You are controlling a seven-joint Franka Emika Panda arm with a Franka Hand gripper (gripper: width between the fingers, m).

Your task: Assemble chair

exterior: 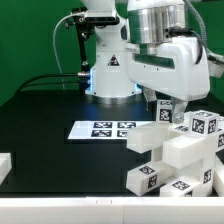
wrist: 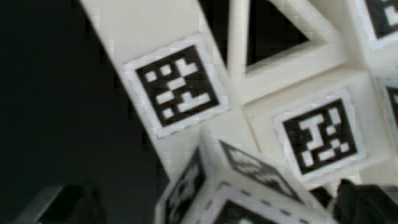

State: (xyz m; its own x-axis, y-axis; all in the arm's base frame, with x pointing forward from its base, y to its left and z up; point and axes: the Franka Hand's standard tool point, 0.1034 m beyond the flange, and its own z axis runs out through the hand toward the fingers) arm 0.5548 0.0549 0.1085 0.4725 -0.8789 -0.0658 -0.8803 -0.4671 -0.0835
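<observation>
The chair [exterior: 178, 158] is a stack of chunky white tagged parts at the exterior view's lower right. Its topmost tagged block [exterior: 203, 125] sits at the stack's upper left. My gripper [exterior: 168, 113] hangs just above the back of the stack, and one of its fingertips is partly hidden behind the top block. In the wrist view, white tagged panels [wrist: 178, 85] fill the middle and right of the picture. A tagged block end [wrist: 240, 190] lies between my dark fingers [wrist: 68, 205]. The gripper [wrist: 210, 205] stands open, with a dark gap showing between the finger and the block.
The marker board [exterior: 104, 129] lies flat on the black table, to the exterior view's left of the chair. A loose white part [exterior: 5, 165] shows at the left edge. The arm's base [exterior: 108, 75] stands behind the board, with cables running to the left.
</observation>
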